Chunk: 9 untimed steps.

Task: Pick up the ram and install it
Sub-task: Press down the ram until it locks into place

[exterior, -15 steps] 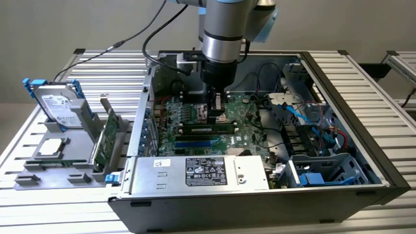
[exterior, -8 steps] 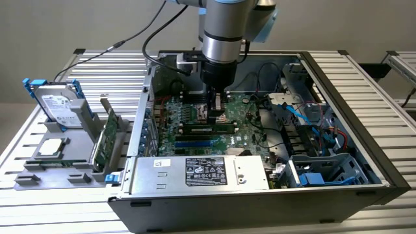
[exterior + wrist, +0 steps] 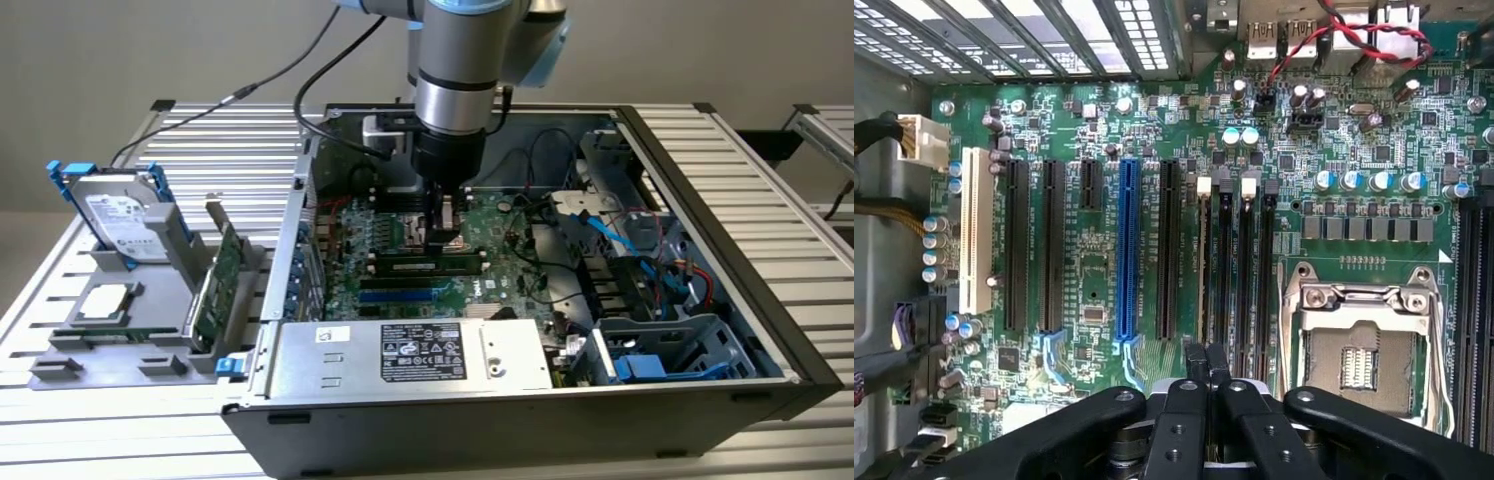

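Ram (image 3: 430, 265) seated in motherboard (image 3: 1094, 270) slot; tool (image 3: 1206, 362) closed.

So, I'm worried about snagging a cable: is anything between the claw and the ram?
Nothing visible. The shut claw stands right over the ram on the motherboard, with no cable crossing between them; the blue cables lie toward the exterior view's right.
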{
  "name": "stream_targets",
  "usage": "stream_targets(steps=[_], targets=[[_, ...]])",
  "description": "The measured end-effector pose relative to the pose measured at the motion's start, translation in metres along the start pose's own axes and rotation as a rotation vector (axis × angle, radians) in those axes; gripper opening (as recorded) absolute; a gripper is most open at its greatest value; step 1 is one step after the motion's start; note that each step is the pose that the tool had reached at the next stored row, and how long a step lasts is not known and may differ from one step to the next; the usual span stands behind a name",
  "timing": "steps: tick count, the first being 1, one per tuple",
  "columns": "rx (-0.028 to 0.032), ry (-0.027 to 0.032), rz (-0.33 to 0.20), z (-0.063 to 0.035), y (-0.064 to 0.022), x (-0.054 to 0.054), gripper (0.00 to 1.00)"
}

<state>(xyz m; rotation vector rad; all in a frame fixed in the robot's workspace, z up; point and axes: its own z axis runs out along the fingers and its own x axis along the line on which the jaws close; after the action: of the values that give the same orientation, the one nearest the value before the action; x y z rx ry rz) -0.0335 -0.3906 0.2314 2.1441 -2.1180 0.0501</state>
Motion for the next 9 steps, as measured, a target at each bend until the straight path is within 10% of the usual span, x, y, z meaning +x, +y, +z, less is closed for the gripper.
stream_targets(steps=[9], targets=[[-0.0003,0.0006,0.000,0.0047,-0.0003,-0.0005,0.11]])
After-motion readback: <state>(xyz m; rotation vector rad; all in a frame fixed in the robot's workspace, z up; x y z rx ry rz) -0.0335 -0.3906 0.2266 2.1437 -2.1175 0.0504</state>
